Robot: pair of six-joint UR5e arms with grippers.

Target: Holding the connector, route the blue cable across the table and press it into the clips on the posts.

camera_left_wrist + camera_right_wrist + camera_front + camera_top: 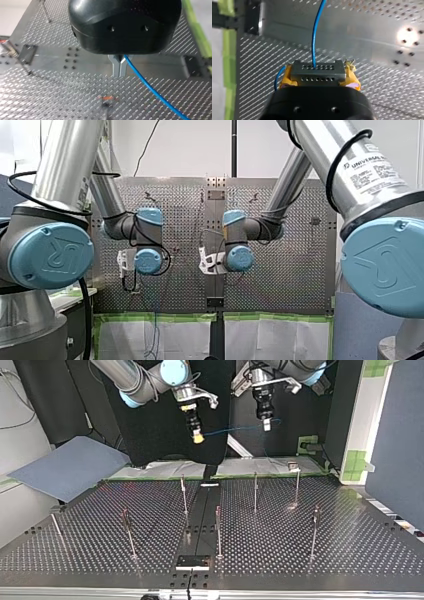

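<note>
Top view: the blue cable (235,430) spans the air between my right tool (198,437) and my left tool (266,424), near the worktop (300,550) edge beside the arms.
Left wrist view: my left tool's metal fingers (115,67) are closed on the blue cable.
Right wrist view: my right tool's yellow pads (287,76) clamp the connector (318,71).

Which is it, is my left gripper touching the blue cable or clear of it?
Touching. In the left wrist view the blue cable comes out from between my left gripper's closed metal fingers.
</note>
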